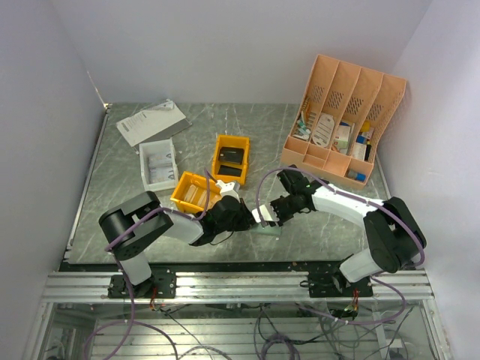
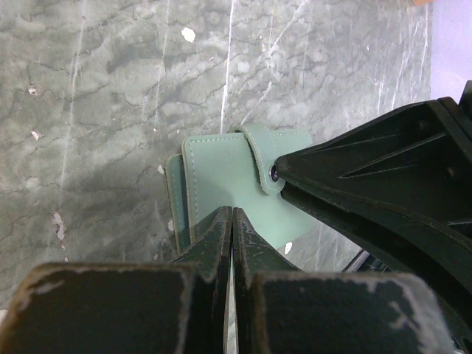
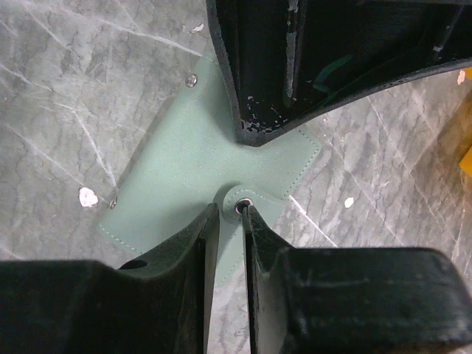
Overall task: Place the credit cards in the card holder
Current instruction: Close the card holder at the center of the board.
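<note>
The grey-green card holder (image 2: 218, 166) lies flat on the marble table, closed side up, between the two arms (image 1: 268, 229). My left gripper (image 2: 233, 211) is shut, and its tips press down on the holder's near edge. My right gripper (image 3: 231, 208) stands open by a narrow gap at the holder's strap tab (image 3: 237, 221). The metal snap (image 3: 241, 207) sits right at the tip of one finger. In the right wrist view the left gripper's black fingers (image 3: 265, 110) cover the holder's far part. I cannot pick out the credit cards for certain.
A yellow bin (image 1: 182, 199) with pale flat pieces sits just left of the grippers. A second yellow bin (image 1: 230, 159) holds a black block. Behind stand a white bin (image 1: 158, 165), a paper sheet (image 1: 148, 121) and the big peach organiser (image 1: 346, 127) at the back right.
</note>
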`<state>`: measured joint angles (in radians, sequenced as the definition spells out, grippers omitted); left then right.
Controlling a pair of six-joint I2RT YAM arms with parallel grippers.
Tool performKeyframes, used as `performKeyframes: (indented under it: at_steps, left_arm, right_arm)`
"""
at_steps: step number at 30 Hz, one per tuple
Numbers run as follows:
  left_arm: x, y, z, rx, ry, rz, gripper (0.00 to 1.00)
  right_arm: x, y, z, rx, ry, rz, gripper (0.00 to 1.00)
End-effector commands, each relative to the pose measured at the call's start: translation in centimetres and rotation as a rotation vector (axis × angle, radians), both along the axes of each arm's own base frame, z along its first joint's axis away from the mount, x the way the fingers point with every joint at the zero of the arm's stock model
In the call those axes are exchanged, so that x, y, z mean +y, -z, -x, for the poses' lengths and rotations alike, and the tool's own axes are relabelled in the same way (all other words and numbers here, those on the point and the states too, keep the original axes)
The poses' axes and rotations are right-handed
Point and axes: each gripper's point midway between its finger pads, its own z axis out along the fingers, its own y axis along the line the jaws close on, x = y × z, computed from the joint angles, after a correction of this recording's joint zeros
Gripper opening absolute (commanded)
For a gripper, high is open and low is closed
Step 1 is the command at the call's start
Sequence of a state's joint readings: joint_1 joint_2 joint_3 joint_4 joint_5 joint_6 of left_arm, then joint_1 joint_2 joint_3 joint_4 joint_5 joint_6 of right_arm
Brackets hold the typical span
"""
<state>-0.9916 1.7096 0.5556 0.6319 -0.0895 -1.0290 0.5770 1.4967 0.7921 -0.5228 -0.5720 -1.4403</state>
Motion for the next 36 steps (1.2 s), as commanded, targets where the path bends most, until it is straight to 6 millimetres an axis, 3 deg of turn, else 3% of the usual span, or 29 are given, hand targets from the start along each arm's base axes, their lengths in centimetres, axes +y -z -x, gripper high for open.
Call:
performKeyframes:
  at_steps: [1,10,19,24,32,36]
  left_arm:
    - [1.2,2.6,1.0,0.046,0.019,-0.072,0.07]
    - [1.1,2.7,1.0,0.048,0.024,-0.073,0.07]
    - [1.0,2.7,1.0,0.049,0.027,-0.073,0.07]
    - [1.1,2.7,1.0,0.049,0.027,-0.073,0.07]
    - [1.1,2.6,1.0,0.05,0.029,-0.067,0.07]
    - [1.0,2.6,1.0,0.05,0.03,-0.064,0.07]
  right_arm:
    - [-0.1,0.3,0.1,0.002,0.001,-0.001,0.18]
    - [0.1,0.3,0.0,0.006,0.008,0.001,0.05]
    - [0.0,0.2,1.0,0.038,-0.041,0.003,0.0]
    - [0.0,-0.3,0.4,0.018,-0.02,0.002,0.0]
    - [0.2,-1.8,-0.1,-0.048,0.009,-0.09,0.41]
    - [0.4,-1.3,-0.1,-0.042,0.018,-0.106,0.48]
